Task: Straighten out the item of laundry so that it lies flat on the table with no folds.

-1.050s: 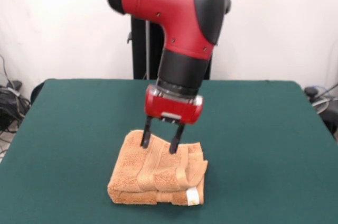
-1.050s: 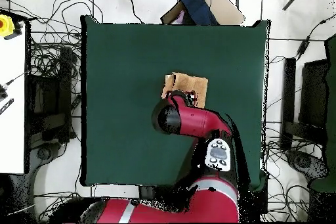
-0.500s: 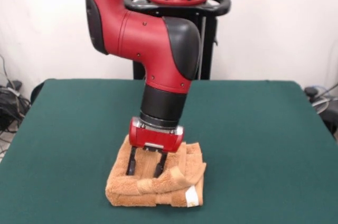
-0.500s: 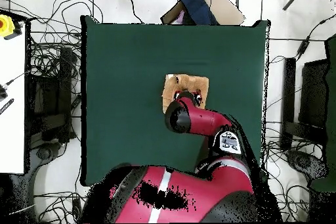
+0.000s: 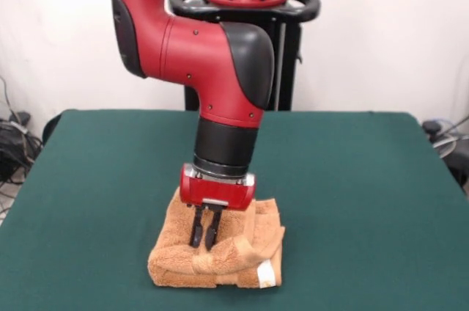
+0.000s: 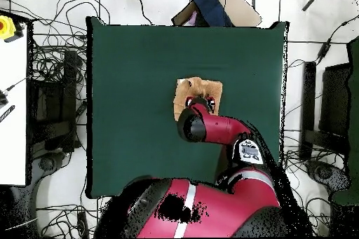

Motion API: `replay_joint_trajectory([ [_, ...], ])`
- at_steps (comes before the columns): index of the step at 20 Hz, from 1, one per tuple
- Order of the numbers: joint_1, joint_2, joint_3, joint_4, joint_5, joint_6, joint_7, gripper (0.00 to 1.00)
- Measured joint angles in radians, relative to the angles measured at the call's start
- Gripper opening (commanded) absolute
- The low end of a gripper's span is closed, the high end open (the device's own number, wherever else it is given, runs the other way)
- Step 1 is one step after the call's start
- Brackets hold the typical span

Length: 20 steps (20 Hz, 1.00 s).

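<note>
Under your gripper (image 5: 204,243) sits the towel (image 5: 249,241), folded into a thick, several-layered stack, with its top layer bunched into a ridge between the fingertips. Your fingers (image 5: 196,229) are drawn close together, pinching that raised fold, tips pressed down into the cloth. A small white tag (image 5: 267,274) shows at the stack's front corner, to one side of the gripper. From overhead, the arm (image 6: 210,127) covers part of the towel (image 6: 203,87), which lies near the middle of the table (image 6: 133,75).
</note>
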Motion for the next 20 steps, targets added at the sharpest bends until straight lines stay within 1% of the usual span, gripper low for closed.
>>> replay_joint_trajectory([
  [2, 0.004, 0.0, -0.003, -0.004, 0.003, 0.011, 0.0, 0.0],
  [8, 0.031, 0.002, -0.023, -0.036, 0.033, 0.096, 0.0, 0.0],
  [14, 0.033, -0.006, -0.024, -0.044, 0.04, 0.143, 0.0, 0.0],
  [18, 0.034, -0.03, -0.024, -0.027, 0.04, 0.167, 0.0, 0.0],
  [20, 0.04, -0.065, -0.026, 0.018, 0.044, 0.172, 0.0, 0.0],
])
